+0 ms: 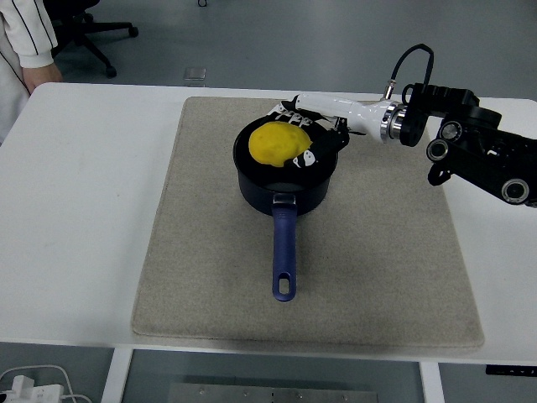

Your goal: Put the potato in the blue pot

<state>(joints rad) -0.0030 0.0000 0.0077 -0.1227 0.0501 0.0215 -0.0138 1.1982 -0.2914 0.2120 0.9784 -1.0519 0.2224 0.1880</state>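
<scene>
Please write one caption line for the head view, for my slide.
Right hand lowers a yellow potato into the dark blue long-handled pot on a beige mat.

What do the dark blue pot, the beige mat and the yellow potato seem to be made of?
The dark blue pot with the long handle looks like enamelled or coated metal: smooth, faintly glossy walls. The beige rectangular mat seems to be felt or woven fabric: matte, fuzzy grain. The yellow potato, held in the right hand, looks evenly coloured and smooth, possibly a plastic replica.
</scene>
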